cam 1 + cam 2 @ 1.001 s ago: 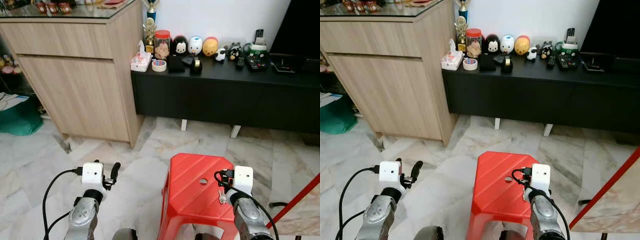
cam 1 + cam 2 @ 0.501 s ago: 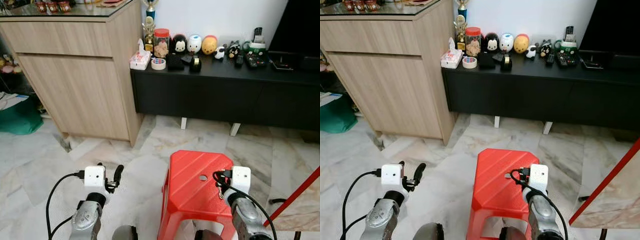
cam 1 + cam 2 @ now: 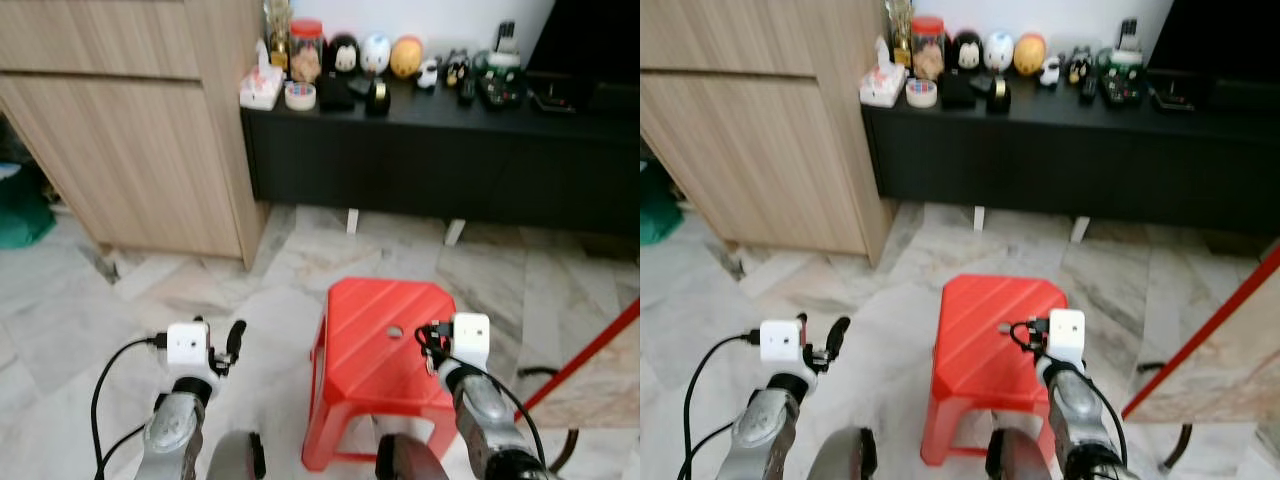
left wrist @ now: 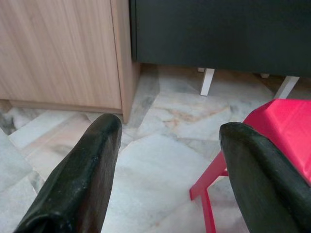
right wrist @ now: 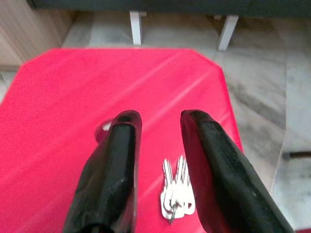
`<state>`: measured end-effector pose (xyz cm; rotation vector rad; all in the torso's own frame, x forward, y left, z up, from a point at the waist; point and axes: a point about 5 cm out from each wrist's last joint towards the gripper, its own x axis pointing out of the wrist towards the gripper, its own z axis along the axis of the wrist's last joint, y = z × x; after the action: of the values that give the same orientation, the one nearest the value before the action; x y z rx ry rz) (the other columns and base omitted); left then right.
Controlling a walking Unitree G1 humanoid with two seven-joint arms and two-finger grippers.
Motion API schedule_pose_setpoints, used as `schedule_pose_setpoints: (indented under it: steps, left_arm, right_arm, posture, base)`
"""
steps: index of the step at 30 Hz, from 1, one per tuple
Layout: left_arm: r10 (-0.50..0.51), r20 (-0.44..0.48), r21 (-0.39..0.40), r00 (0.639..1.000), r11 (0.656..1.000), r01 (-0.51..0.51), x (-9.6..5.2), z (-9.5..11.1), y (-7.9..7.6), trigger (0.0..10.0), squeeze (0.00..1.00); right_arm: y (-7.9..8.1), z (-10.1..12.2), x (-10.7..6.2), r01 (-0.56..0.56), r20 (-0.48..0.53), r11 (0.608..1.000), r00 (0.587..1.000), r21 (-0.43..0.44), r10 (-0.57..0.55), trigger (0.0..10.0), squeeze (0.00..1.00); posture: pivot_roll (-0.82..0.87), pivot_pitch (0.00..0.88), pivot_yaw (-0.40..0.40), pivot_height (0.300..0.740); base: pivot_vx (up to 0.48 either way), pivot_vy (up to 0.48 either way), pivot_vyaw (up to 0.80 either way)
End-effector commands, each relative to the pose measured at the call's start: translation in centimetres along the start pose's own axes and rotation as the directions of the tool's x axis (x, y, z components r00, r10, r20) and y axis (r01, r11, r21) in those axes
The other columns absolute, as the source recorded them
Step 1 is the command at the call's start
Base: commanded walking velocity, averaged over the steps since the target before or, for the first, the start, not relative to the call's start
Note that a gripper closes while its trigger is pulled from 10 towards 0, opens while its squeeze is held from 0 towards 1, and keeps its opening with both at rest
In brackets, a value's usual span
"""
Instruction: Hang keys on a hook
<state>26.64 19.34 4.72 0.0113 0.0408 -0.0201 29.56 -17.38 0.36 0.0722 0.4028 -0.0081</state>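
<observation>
**Keys lie on the red stool, under the right tool**

The keys (image 5: 177, 196) lie flat on the red stool (image 3: 375, 345), near its right edge, small silver blades bunched on a ring. The right tool (image 5: 158, 119) hangs just above them, its fingers (image 5: 116, 160) spread, pinching nothing. The left tool (image 4: 167, 136) is also spread and empty, over the marble floor (image 3: 100, 310) left of the stool, the wooden cabinet (image 3: 130, 130) beyond.

The bunch looks light, stiff and loose-jointed, and thin metal on smooth plastic may slide away from a closing finger. Taking hold at the ring end seems best, so the blades dangle free. No hook is visible yet.
</observation>
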Motion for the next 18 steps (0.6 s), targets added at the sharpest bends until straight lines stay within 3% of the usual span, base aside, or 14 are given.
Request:
schedule_pose_setpoints:
  steps: [1,10,13,18]
  left_arm:
    - [0.007,-0.018,-0.006,1.0,1.0,-0.007,-0.62,-0.28,0.11,10.0,0.0]
    - [0.017,-0.037,0.002,0.999,1.0,-0.016,-1.53,-0.63,0.56,10.0,0.0]
    - [0.016,-0.039,0.004,0.999,1.0,-0.016,-1.46,-0.52,0.61,10.0,0.0]
    - [0.019,-0.048,0.003,0.999,1.0,-0.019,-1.39,-0.59,0.63,10.0,0.0]
  right_arm:
    - [0.04,-0.39,0.11,0.01,-0.052,1.0,0.999,0.019,-0.009,10.0,0.0]
    - [0.27,-0.45,0.37,0.028,-0.101,1.0,0.995,-0.006,-0.028,10.0,0.0]
    - [0.4,-0.83,0.39,0.034,-0.149,0.998,0.988,-0.054,-0.041,10.0,0.0]
    - [0.47,-0.92,0.37,0.04,-0.151,0.999,0.987,-0.03,-0.044,10.0,0.0]
  posture:
    - [0.08,0.157,-0.059,0.6]
    - [0.11,0.155,-0.051,0.6]
    - [0.1,0.151,-0.052,0.6]
    - [0.1,0.15,-0.052,0.6]
  base:
    - [0.0,0.0,0.0]
    - [0.0,0.0,0.0]
    - [0.0,0.0,0.0]
    - [0.0,0.0,0.0]
